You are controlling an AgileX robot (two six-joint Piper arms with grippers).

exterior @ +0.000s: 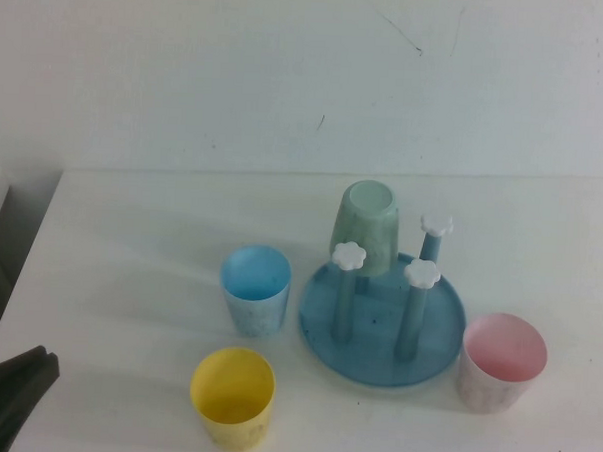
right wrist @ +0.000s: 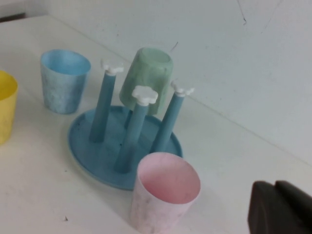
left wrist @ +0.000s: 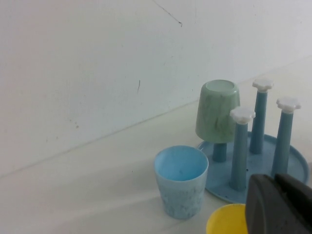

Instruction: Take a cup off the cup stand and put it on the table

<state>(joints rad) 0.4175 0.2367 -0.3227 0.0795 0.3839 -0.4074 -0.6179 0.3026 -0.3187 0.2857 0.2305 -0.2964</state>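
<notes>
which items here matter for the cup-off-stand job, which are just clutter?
Job:
pink cup, upright on the table, right of the cup stand
right gripper, close to it
left gripper, at the near left edge

Clutter:
mint-green cup, upside down on a peg
light blue cup
yellow cup

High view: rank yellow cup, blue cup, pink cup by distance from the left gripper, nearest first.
Left gripper sits at the table's front-left corner.
1. Yellow cup, front, closest.
2. Blue cup, behind the yellow one.
3. Pink cup, far right of the cup stand.
</notes>
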